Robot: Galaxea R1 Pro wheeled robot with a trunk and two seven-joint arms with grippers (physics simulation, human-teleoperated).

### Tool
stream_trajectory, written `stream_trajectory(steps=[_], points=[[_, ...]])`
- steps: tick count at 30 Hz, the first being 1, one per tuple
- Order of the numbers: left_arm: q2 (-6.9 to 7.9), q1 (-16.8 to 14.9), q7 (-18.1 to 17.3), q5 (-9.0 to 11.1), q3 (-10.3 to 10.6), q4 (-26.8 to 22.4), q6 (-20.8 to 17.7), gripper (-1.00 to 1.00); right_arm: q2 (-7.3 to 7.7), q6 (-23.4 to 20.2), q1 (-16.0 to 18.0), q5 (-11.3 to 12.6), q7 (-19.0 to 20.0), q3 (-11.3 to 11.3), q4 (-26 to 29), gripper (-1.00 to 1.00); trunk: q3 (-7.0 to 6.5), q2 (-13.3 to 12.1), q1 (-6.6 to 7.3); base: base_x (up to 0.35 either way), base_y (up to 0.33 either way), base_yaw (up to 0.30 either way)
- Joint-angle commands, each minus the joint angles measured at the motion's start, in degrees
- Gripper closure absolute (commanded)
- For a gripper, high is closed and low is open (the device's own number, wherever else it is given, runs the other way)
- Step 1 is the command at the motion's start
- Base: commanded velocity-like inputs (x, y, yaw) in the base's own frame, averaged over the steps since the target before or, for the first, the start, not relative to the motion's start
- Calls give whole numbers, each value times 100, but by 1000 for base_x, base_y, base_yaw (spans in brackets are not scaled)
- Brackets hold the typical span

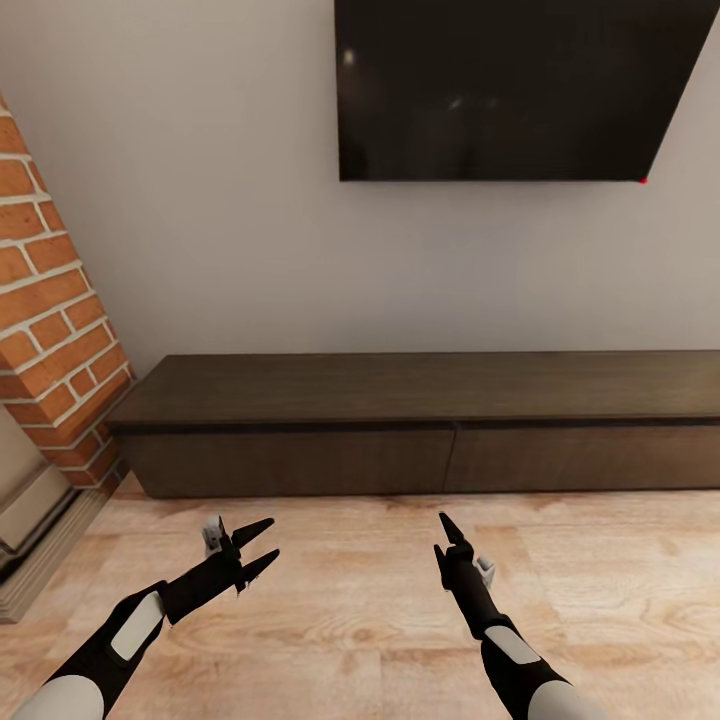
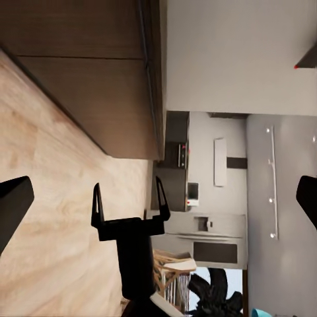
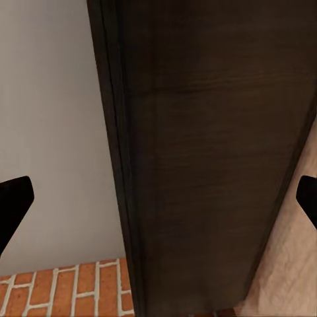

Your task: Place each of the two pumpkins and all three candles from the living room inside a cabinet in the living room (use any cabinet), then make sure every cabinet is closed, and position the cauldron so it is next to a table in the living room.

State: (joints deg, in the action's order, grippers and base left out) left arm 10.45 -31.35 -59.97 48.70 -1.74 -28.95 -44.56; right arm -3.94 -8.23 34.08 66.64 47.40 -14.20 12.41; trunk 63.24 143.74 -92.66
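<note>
The cabinet (image 1: 400, 400) is a long, low, dark-brown unit against the grey wall, with both flat drawer fronts shut. My left gripper (image 1: 258, 547) hovers open above the wood floor, a short way in front of the cabinet's left drawer front. My right gripper (image 1: 442, 535) is also open and empty, in front of the seam between the two fronts. The left wrist view looks across at the right gripper (image 2: 130, 201) with its fingers spread, beside the cabinet (image 2: 99, 99). The right wrist view faces the cabinet (image 3: 211, 165) close up. Pumpkins, candles, cauldron and table are out of view.
A red-brick fireplace column (image 1: 50, 300) stands left of the cabinet, with a stone hearth edge (image 1: 40, 560) at its foot. A black TV (image 1: 510, 90) hangs on the wall above. Pale wood floor (image 1: 360, 620) lies between me and the cabinet. A kitchen fridge (image 2: 211, 241) shows far off.
</note>
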Motion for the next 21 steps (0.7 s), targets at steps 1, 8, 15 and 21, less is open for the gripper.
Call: stream_trajectory(steps=[1, 8, 15, 21], points=[[0, -2, -5, 17, -3, 2, -39, -100, -1, -62, 2, 51, 19, -12, -1, -100, 5, 2, -2, 274, 0, 0], [1, -2, -5, 17, -2, 3, -37, -100, -1, -64, 2, 51, 23, -13, -1, -100, 5, 2, -2, 263, 0, 0], [1, -2, -3, 17, -2, 3, -35, -100, -1, -64, 2, 51, 23, -13, -1, -100, 5, 2, -2, 250, 0, 0], [1, -2, -5, 17, -2, 3, -35, -100, -1, -64, 2, 51, 32, -13, -1, -100, 5, 2, -2, 174, 0, 0]])
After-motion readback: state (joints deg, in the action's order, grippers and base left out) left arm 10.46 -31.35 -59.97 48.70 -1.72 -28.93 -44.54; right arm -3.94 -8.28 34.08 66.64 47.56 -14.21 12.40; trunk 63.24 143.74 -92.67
